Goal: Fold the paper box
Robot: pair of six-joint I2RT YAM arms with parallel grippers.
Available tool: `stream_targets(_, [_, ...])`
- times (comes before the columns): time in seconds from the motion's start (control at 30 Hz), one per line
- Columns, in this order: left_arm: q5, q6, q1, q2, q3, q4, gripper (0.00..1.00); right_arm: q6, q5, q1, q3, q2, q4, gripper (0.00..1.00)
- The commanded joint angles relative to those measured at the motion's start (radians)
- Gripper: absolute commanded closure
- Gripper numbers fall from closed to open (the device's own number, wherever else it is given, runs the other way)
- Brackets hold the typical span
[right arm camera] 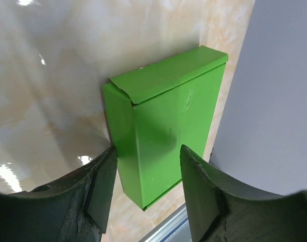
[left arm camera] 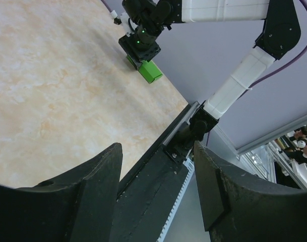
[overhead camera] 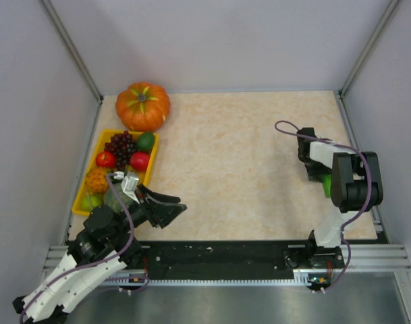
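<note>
**Right fingers.** The right fingers stand apart, one on each side of the lower end of the bright green thin-card paper box. Their inner faces sit very close to its long edges. Whether they press on the card or only flank it cannot be told.

**Task item.** The paper box lies flat on the pale marbled surface at the right side, just beside the grey side wall. It has the form of a shallow rectangular carton, with side walls raised and the top flap folded over the far end. The flap's left corner is slightly curled, and whether it is tucked in is not visible.

**Left fingers.** The left fingers are spread wide with nothing between them. They hang high over the table top inside the near edge, well apart from the box.

**Surroundings.** An orange pumpkin and a yellow tray of fruit sit at the far left, away from the work.

**Progress assessment.** Folding appears essentially complete, since no loose panel or flat sheet is showing. What remains, in my judgement, is to seat the flap corner if it is open and to let go of the box.
</note>
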Motion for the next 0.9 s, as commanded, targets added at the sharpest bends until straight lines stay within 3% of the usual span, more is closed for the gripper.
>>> stream_targets(0.0, [0.060, -0.009, 0.004, -0.015, 0.015, 0.052, 0.37, -0.031, 0.030, -0.076, -0.028, 0.005, 0.043, 0.46])
stream_targets(0.3, [0.084, -0.006, 0.004, -0.045, 0.048, -0.003, 0.37, -0.044, 0.064, -0.127, -0.017, -0.012, 0.079, 0.45])
stream_targets(0.47, [0.051, 0.005, 0.004, -0.058, 0.070, -0.048, 0.36, 0.035, 0.074, -0.055, 0.020, -0.103, 0.044, 0.37])
stream_targets(0.63, [-0.010, 0.031, 0.002, -0.048, 0.129, -0.126, 0.33, 0.231, 0.120, 0.092, 0.105, -0.344, -0.182, 0.31])
stream_targets(0.73, [-0.074, 0.059, 0.002, -0.035, 0.185, -0.175, 0.31, 0.348, -0.013, 0.281, 0.086, -0.525, -0.187, 0.32])
stream_targets(0.8, [-0.114, 0.070, 0.002, -0.016, 0.209, -0.193, 0.30, 0.409, -0.221, 0.417, 0.048, -0.723, -0.126, 0.31])
stream_targets(0.87, [-0.136, 0.073, 0.002, -0.001, 0.239, -0.204, 0.28, 0.489, -0.444, 0.430, -0.021, -0.914, -0.047, 0.30])
